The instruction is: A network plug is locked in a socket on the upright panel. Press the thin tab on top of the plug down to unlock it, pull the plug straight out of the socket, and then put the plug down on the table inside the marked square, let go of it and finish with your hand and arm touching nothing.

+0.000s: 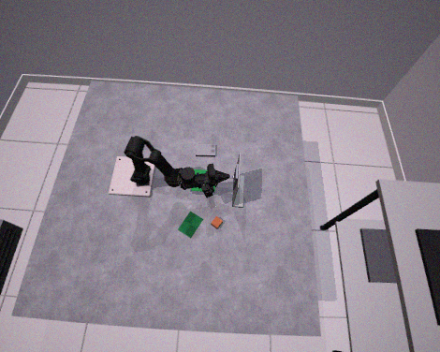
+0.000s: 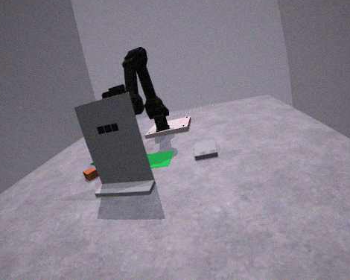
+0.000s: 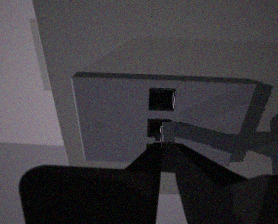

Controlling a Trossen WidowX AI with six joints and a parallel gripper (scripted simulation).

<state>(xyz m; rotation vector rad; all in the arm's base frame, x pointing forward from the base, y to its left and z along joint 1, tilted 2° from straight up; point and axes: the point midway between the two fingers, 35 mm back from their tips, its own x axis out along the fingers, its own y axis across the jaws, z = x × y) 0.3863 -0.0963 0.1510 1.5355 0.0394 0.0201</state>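
Grey fills most of the scene: a grey mat, grey walls, and a grey upright panel (image 1: 238, 182) standing right of centre in the top view. A black arm (image 1: 160, 165) reaches from its pale base plate (image 1: 131, 177) at centre left toward the panel, and its gripper (image 1: 221, 177) sits just beside the panel's face.

In the wrist view, the panel (image 3: 115, 125) fills the middle of the frame, with dark sockets stacked near the centre. The two dark fingers come together almost to a point at the lower socket, standing narrow and clamped on a small pale piece there, which looks like the plug (image 3: 164, 132) at the socket mouth. Whether the thin tab is pressed down is too small and dim to tell.

A green square (image 1: 191, 224) lies on the mat below the arm in the top view, well apart from the panel, with a small orange block (image 1: 216, 222) just beside it.

As a judgement, the task is early: the plug is gripped, but pulling it out, carrying it to the marked square, releasing it and backing away all remain.
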